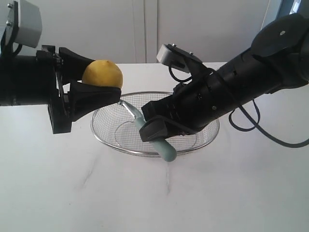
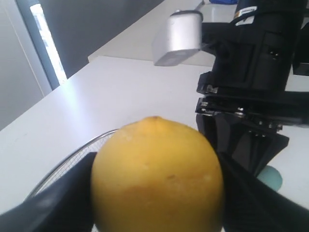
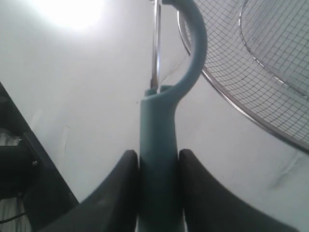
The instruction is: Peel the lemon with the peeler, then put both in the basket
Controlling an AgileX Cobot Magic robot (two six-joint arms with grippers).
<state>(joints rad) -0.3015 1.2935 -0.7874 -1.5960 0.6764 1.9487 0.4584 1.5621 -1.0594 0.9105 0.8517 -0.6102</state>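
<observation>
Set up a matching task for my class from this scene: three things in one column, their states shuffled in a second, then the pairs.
Things:
1. lemon
2. peeler
3. basket

States:
a. resting on the white table
b. clamped in the left gripper, held off the table
c. gripped by its handle in the right gripper

Pairs: 1-b, 2-c, 3-a

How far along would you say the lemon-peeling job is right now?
Done: the left end effector holds the lemon, and the right end effector grips the peeler. In hand: the blade is poised near the lemon. Left: the skin looks unpeeled, and neither is in the basket yet.
</observation>
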